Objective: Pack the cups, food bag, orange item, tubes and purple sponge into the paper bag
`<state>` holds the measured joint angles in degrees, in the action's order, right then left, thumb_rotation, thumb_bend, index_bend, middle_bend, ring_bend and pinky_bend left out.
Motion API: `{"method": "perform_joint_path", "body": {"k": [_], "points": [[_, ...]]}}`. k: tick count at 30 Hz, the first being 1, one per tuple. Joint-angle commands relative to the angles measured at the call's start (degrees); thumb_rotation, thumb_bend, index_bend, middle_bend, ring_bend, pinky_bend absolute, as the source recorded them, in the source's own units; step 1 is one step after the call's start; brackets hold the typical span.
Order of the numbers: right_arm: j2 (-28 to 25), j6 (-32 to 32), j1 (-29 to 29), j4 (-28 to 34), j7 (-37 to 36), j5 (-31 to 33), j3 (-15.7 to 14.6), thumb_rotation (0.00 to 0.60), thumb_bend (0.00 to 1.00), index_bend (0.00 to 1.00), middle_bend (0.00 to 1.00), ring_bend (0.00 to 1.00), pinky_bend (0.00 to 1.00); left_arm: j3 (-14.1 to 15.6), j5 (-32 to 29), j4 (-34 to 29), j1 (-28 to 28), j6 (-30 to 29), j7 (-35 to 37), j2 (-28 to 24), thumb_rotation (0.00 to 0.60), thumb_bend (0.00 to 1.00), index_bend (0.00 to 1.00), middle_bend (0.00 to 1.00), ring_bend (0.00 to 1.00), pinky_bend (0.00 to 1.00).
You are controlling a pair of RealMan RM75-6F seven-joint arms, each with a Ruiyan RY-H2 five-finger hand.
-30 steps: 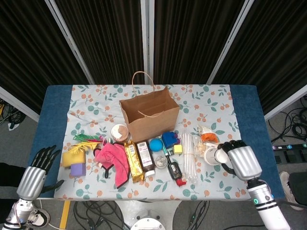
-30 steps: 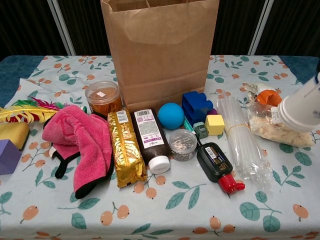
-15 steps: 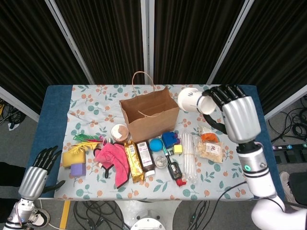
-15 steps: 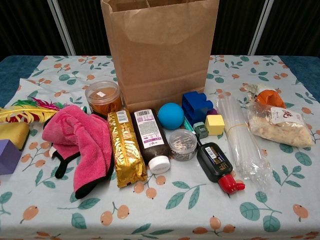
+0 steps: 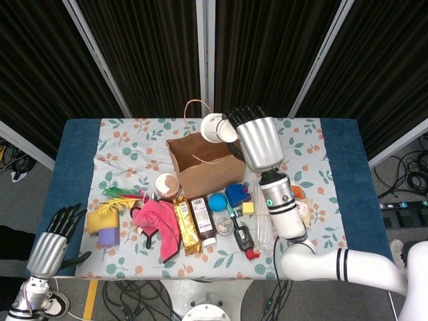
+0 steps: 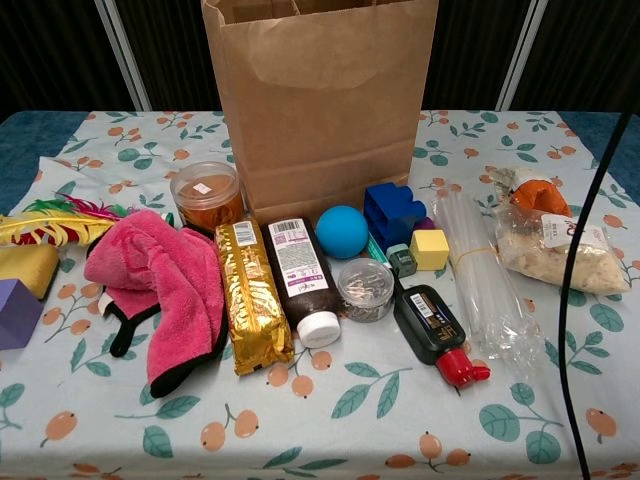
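My right hand [image 5: 257, 139] holds a stack of white cups [image 5: 214, 127] on its side, just above the open mouth of the brown paper bag [image 5: 212, 168], near its back rim. The bag [image 6: 320, 100] stands upright at mid-table. To its right lie the food bag [image 6: 552, 252], the orange item [image 6: 537, 194] and the clear tubes [image 6: 485, 280]. In the head view my right arm hides much of these. The purple sponge [image 5: 109, 236] lies at the front left. My left hand [image 5: 57, 235] hangs open off the table's front left corner.
In front of the bag lie a pink cloth [image 6: 160, 275], a gold packet [image 6: 250, 305], a brown bottle [image 6: 298, 275], a blue ball [image 6: 342, 231], a blue block [image 6: 392, 212], a small jar [image 6: 366, 288] and a black bottle [image 6: 432, 325]. A black cable [image 6: 578, 250] hangs at the right.
My right hand has lifted the cups from the table's right side and carried them up and left, to above the bag's mouth. The left hand has barely moved.
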<state>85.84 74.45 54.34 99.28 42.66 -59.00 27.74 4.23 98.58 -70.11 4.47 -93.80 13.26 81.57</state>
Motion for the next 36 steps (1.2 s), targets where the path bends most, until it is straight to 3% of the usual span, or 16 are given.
{"method": "perform_joint_path", "body": {"k": [1,5,10,14,22,24,26,30,34,36], "points": [[0.4,-1.7,0.6,-0.5,0.7,2.1,-1.4,0.6,0.19,0.54,0.46,0.33,0.35,-0.1,-0.1,0.0,0.0,0.0,0.3,0.0,0.6,0.0,0.09,0.07,0.03,0.07],[0.0,-3.6,0.7,-0.9,0.5,4.3,-2.5,0.6,0.18,0.51,0.44,0.33,0.34,0.0,0.0,0.2,0.0,-0.2,0.3,0.0,0.6,0.0,0.09,0.07,0.03,0.07],[-2.4,-6.0,0.8,1.9,0.2,8.4,-2.2,0.6,0.03,0.28,0.3,0.19,0.19,-0.1,-0.1,0.1,0.0,-0.3,0.5,0.0,0.6,0.0,0.09,0.07,0.03,0.07],[-4.5,-5.2,0.6,4.6,-0.7,9.8,-0.9,0.6,0.0,0.15,0.24,0.12,0.11,0.0,0.1,0.1,0.0,-0.4,0.4,0.0,0.6,0.0,0.09,0.07,0.03,0.07],[-11.8,2.3,-5.2,13.1,-4.8,3.3,-0.8,0.6,0.0,0.12,0.23,0.11,0.1,0.2,0.3,-0.1,0.0,-0.2,0.4,-0.2,0.6,0.0,0.09,0.07,0.03,0.07],[-14.9,4.7,-8.8,16.1,-5.7,0.9,-2.5,0.6,0.0,0.12,0.23,0.12,0.1,0.3,0.3,-0.2,0.1,-0.2,0.4,-0.2,0.6,0.0,0.09,0.07,0.03,0.07],[-19.0,6.7,-13.9,19.5,-6.8,-1.0,-6.4,0.6,0.0,0.13,0.23,0.12,0.1,0.2,0.2,-0.5,0.1,-0.1,0.6,-0.2,0.6,0.0,0.09,0.07,0.03,0.07],[-25.2,6.4,-23.7,21.4,-11.9,-4.8,-17.3,0.6,0.0,0.15,0.24,0.12,0.1,0.0,0.2,-1.0,0.3,-0.1,0.7,-0.3,0.6,0.0,0.09,0.07,0.03,0.07],[-24.4,4.8,-30.4,16.8,-23.1,-9.1,-24.6,0.6,0.0,0.16,0.24,0.13,0.12,0.1,0.1,-1.1,0.5,0.3,0.7,-0.4,0.6,0.0,0.09,0.07,0.03,0.07],[-22.2,4.8,-32.7,13.6,-28.3,-11.0,-26.4,0.6,0.0,0.19,0.25,0.14,0.12,0.2,0.2,-1.1,0.4,0.3,0.7,-0.4,0.6,0.0,0.09,0.07,0.03,0.07]]}}
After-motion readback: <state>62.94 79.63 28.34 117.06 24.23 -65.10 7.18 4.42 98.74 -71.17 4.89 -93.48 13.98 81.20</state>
